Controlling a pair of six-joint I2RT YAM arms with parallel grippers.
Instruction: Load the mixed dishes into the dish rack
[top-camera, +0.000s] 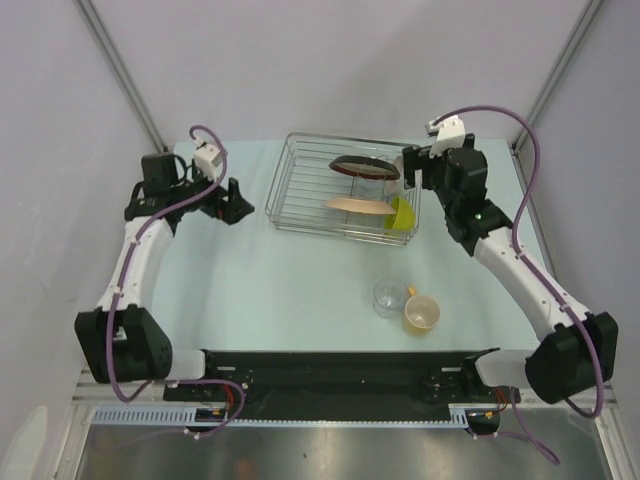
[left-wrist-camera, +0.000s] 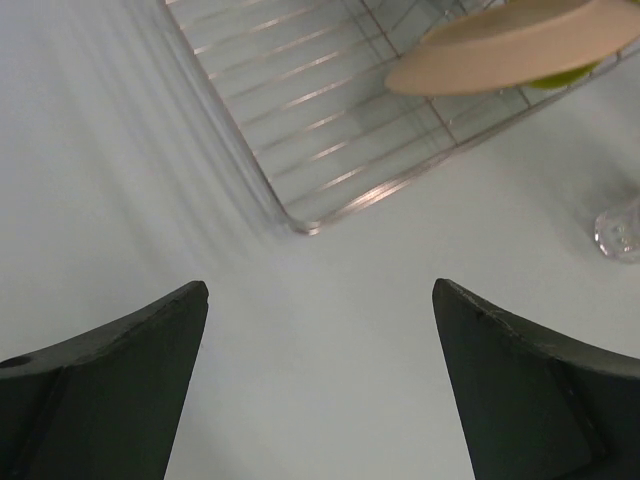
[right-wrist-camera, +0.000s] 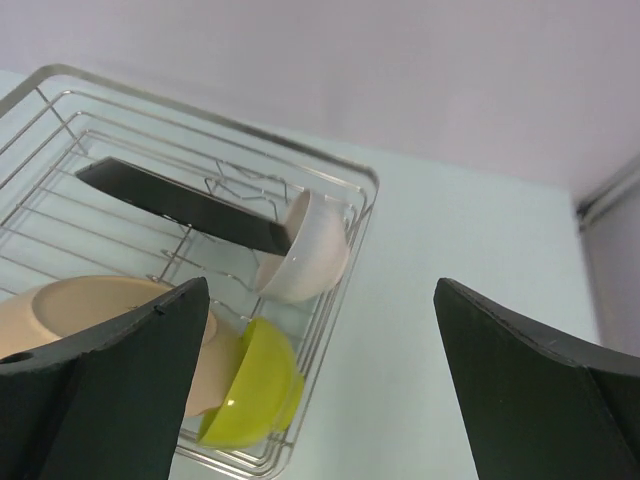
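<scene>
The silver wire dish rack (top-camera: 283, 185) stands at the back centre of the table. In it a dark-red-rimmed plate (top-camera: 358, 166) and a beige plate (top-camera: 358, 206) stand on edge, with a white bowl (right-wrist-camera: 310, 250) and a yellow-green bowl (top-camera: 402, 216) at the right end. A clear glass (top-camera: 389, 296) and a yellowish handled cup (top-camera: 422, 313) stand on the table in front of the rack. My right gripper (top-camera: 408, 170) hangs open just off the rack's right end, holding nothing. My left gripper (top-camera: 236, 204) is open and empty, left of the rack.
The left wrist view shows the rack's near left corner (left-wrist-camera: 300, 225), the beige plate (left-wrist-camera: 510, 45) and the glass's base (left-wrist-camera: 620, 232). In the right wrist view the rack rim (right-wrist-camera: 200, 110) runs toward the back wall. Frame posts stand at both back corners.
</scene>
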